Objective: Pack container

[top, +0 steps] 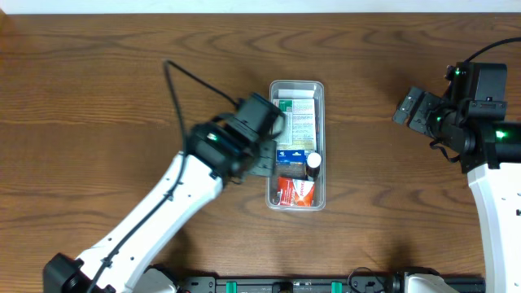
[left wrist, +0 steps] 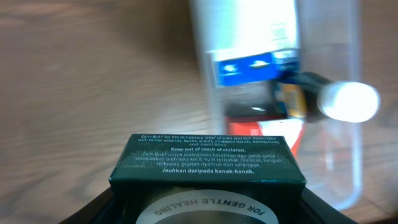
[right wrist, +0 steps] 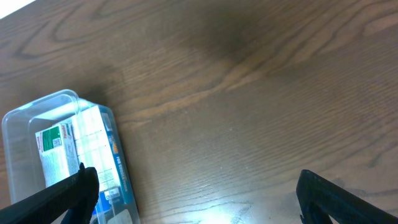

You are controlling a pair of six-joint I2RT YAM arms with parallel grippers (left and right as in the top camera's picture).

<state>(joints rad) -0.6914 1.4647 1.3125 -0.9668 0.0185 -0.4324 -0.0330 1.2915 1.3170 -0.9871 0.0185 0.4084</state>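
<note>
The clear plastic container stands mid-table. It holds a green-and-white box, a blue-and-white box, a small dark bottle with a white cap and a red box. My left gripper is at the container's left wall, shut on a dark green box with white print. In the left wrist view the container lies just beyond that box. My right gripper is open and empty, well to the right of the container, whose end shows in the right wrist view.
The brown wooden table carries nothing else. A black cable runs along the left arm. The right arm's base stands at the front edge, right of the middle.
</note>
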